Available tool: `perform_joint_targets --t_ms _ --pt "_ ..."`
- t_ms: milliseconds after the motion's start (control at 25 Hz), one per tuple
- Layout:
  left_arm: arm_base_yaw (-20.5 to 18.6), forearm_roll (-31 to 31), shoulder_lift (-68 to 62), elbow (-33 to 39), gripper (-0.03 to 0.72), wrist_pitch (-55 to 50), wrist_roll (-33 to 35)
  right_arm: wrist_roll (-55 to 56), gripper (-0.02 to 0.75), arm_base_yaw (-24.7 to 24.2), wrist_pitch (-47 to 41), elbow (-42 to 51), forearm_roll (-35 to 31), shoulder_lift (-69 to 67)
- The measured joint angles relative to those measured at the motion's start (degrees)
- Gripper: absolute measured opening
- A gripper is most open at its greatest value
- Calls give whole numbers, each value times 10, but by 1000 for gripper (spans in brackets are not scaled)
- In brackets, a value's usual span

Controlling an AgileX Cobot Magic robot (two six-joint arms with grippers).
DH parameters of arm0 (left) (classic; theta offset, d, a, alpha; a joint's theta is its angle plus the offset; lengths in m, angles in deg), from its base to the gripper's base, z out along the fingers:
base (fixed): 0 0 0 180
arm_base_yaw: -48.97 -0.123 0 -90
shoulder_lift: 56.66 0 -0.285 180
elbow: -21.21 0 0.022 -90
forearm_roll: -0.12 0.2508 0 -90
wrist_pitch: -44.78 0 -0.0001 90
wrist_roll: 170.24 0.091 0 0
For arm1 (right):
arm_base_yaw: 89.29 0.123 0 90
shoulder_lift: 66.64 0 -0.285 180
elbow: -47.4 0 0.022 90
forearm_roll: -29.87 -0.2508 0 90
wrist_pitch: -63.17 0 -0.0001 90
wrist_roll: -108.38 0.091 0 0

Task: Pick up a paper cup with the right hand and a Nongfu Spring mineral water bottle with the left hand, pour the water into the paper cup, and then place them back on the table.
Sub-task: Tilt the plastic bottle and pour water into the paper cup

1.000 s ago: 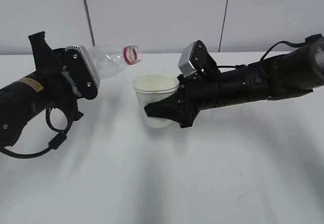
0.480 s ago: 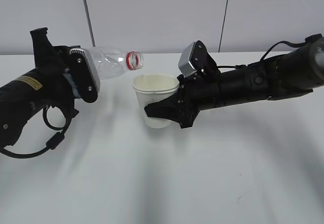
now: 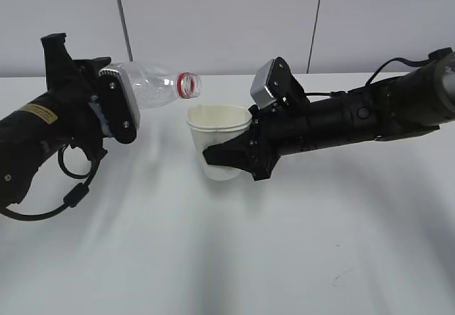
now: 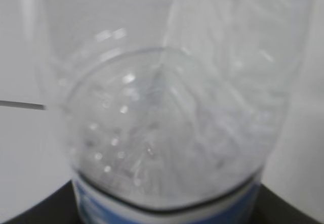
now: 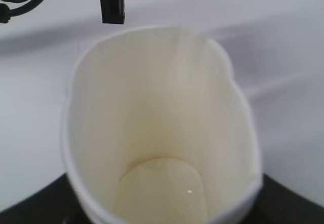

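We are tipping the bottle [image 3: 153, 86] a little further toward the cup, left gripper [image 3: 117, 105] clamping it; right gripper [image 3: 231, 155] clasping the cup [image 3: 217, 126] at 3 o'clock: pour under way.

Bright, even light is washing the white table [image 3: 284, 258] with only soft grey shadows lying under both arms, while the bottle [image 4: 167, 123] and the cup [image 5: 162, 133] are showing blurred in the close wrist views.
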Motion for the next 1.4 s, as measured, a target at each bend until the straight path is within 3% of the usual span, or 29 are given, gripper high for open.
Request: perform_joint_targets --t_ms 1400 --pt "0 1 0 0 367 41 55 10 389 0 27 0 18 0"
